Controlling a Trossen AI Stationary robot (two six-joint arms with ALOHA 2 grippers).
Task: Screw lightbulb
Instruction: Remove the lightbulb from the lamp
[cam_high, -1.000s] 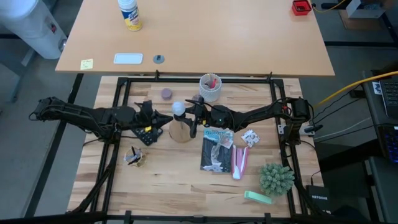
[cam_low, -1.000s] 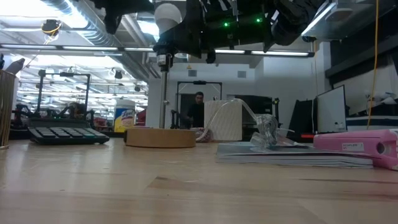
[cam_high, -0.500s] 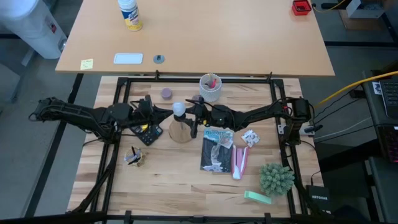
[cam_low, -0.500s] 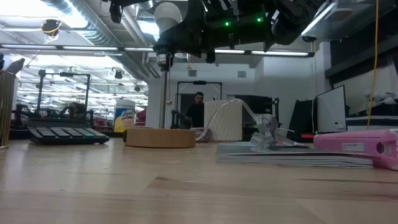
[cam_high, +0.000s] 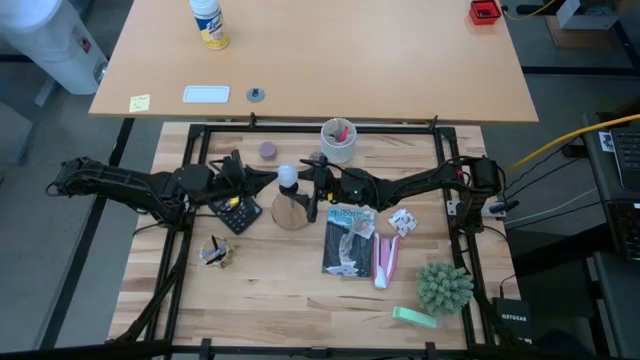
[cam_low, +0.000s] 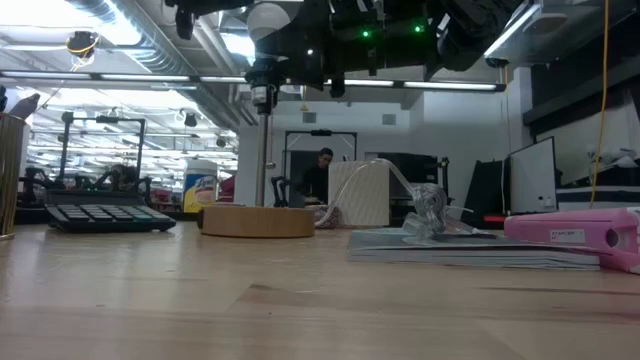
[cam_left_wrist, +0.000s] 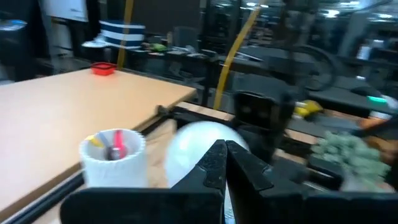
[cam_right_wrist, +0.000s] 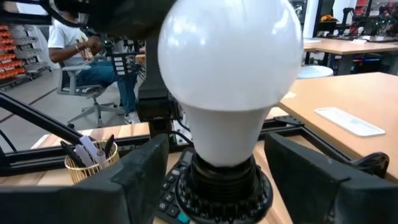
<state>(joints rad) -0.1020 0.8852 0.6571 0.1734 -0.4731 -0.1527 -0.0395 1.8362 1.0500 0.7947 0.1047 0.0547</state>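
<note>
The white frosted lightbulb (cam_high: 288, 175) stands upright with its base in the black socket (cam_right_wrist: 224, 183), on a post rising from the round wooden disc (cam_high: 291, 212). My right gripper (cam_right_wrist: 217, 177) reaches in from the table's right. It is open, with one finger on each side of the bulb's neck (cam_right_wrist: 224, 140). My left gripper (cam_left_wrist: 224, 152) is shut and reaches in from the table's left. Its tips are at the bulb's globe (cam_left_wrist: 193, 149). My left gripper's shut fingertips (cam_left_wrist: 219, 149) lie level against the left side of the bulb's globe; I cannot tell whether they touch it. My right gripper's fingers (cam_right_wrist: 140, 180) flank the bulb's neck, level, from the table's right. A gap shows at one finger, and I cannot tell whether the other touches.
A calculator (cam_high: 238, 212) lies under the left arm, and a white cup (cam_high: 338, 140) with red items stands at the far edge. A dark booklet (cam_high: 349, 240), a pink stapler (cam_high: 386, 260), a green plant (cam_high: 444, 287) and a pen holder (cam_high: 216, 252) lie nearer.
My left gripper has moved a little toward the table's far edge and toward the bulb, staying shut. The bulb and the socket have kept still, and my right gripper has opened wider.
</note>
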